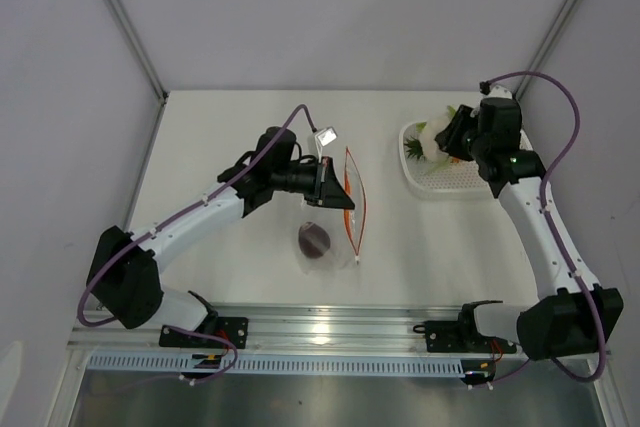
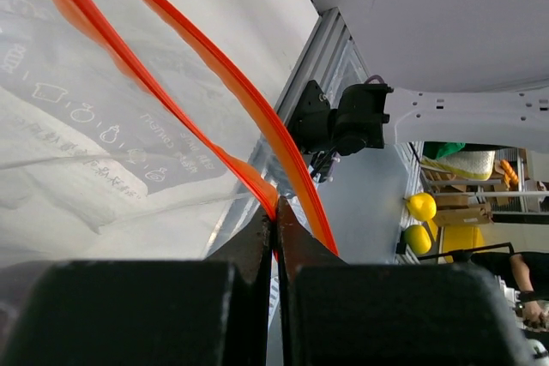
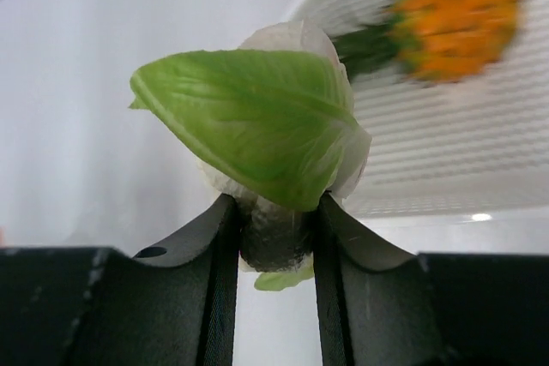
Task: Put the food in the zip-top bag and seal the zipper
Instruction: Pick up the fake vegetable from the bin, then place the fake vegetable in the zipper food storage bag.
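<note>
The left gripper (image 1: 325, 184) is pressed together on one lip of the zipper (image 2: 214, 83), lifting that side of the zip-top bag (image 1: 335, 232) off the tabletop (image 1: 220, 127), apparently so the mouth gapes for loading; the two red-orange tracks part visibly in the left wrist view. The zipper's long axis runs from the far side toward the arm bases, slightly bowed, and the mouth faces right, toward the white basket (image 1: 455, 185). The dark red-purple fruit (image 1: 317, 240) appears to lie inside the bag's lower part, resting on the tabletop. Over the basket's left end, the right gripper (image 3: 274, 212) is clamped on the stalk end of the white and pale-green vegetable piece (image 3: 257, 117), whose long axis continues the line of the fingers, leaf tip pointing away from them. The pineapple (image 3: 455, 19) lies in the basket beyond, crown toward the vegetable
</note>
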